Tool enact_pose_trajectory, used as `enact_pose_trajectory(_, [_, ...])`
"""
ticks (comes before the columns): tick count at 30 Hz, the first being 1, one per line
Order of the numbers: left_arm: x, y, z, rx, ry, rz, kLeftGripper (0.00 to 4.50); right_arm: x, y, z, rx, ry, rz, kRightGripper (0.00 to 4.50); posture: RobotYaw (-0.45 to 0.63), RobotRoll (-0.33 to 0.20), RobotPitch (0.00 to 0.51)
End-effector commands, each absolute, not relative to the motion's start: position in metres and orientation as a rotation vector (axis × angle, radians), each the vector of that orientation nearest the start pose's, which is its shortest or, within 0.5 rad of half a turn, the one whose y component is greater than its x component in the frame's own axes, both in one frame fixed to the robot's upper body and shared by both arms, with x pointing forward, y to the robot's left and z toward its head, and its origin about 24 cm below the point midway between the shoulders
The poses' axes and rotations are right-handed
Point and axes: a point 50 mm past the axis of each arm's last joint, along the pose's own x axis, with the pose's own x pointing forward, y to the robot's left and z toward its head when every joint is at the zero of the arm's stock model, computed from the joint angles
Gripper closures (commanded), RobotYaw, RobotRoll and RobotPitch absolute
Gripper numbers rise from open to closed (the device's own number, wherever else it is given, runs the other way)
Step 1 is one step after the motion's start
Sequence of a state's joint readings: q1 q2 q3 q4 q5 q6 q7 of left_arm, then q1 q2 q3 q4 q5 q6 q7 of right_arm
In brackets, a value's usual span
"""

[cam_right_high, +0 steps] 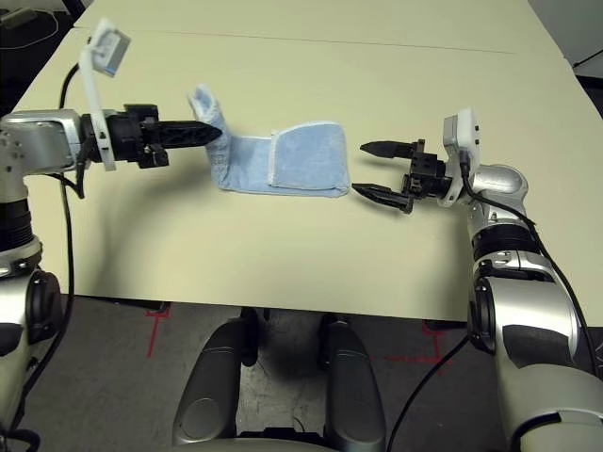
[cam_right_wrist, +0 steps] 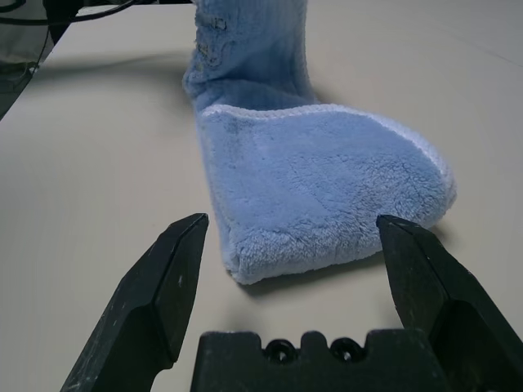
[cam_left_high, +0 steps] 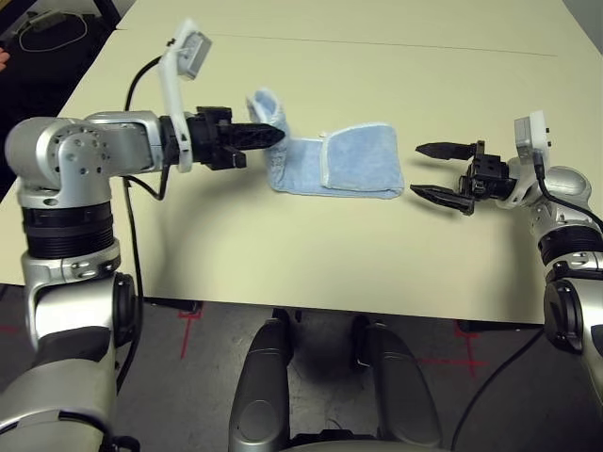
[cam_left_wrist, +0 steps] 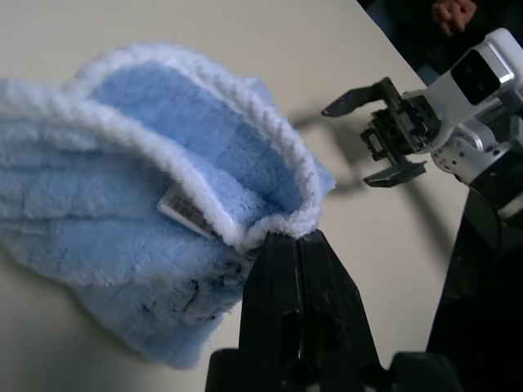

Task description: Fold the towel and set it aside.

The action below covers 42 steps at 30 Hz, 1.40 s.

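Lying on the pale beige table [cam_left_high: 311,264], the small light-blue terry towel with white stitched edging [cam_left_high: 353,162] is already doubled over along most of its length. Its right portion rests flat on the tabletop as a folded pad. Its left end is lifted clear of the surface and curls upward.

The left gripper [cam_left_high: 275,135] is clamped on that raised left end. Its two black fingers are pressed together, with the white edging pinched at their tips. The left wrist view shows this closely: the stitched border runs right into the closed fingertips [cam_left_wrist: 298,245]. A small white label [cam_left_wrist: 186,211] lies on the inner face of the cloth. Faint dark embroidery [cam_left_wrist: 192,294] sits lower on the pile, just beside the fingers.

The right gripper [cam_left_high: 426,169] hovers level just beside the towel's right, folded end. It points toward the cloth and does not touch it. Its fingers stand wide apart, one above the other in the head views. In the right wrist view the rounded folded end lies between and beyond the two spread fingers [cam_right_wrist: 159,282], with bare table showing in the gap.

The towel sits between the two grippers, held on its left and free on its right.
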State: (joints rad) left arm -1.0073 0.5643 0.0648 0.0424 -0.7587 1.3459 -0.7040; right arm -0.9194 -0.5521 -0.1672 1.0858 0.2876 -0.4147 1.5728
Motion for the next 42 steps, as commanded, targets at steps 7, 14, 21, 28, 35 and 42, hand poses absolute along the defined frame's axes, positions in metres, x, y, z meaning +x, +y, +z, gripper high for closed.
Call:
enact_pose_trajectory(7, [0.330,0.111,0.274,-0.097,0.308,-1.103,4.47,0.347,-0.243,0.166,-0.325,-0.210,1.204,0.00,0.07,0.000,0.214])
enact_pose_trajectory(14, [0.335,0.099,0.279,-0.057,0.310,-1.152,4.47,0.347,-0.242,0.165,-0.323,-0.210,1.203,0.00,0.08,0.000,0.213])
enact_pose_trajectory(21, [0.334,0.077,0.275,-0.039,0.326,-1.242,4.47,0.347,-0.242,0.165,-0.323,-0.209,1.198,0.00,0.07,0.000,0.213])
enact_pose_trajectory(28, [0.340,0.068,0.269,-0.025,0.337,-1.253,4.47,0.347,-0.242,0.164,-0.323,-0.207,1.195,0.00,0.07,0.000,0.216])
enact_pose_trajectory(35, [0.351,0.058,0.262,0.000,0.347,-1.274,4.47,0.347,-0.242,0.164,-0.325,-0.203,1.196,0.00,0.07,0.000,0.215])
enact_pose_trajectory(42, [0.352,0.041,0.266,0.017,0.350,-1.335,4.47,0.347,-0.242,0.164,-0.327,-0.206,1.196,0.00,0.06,0.000,0.213])
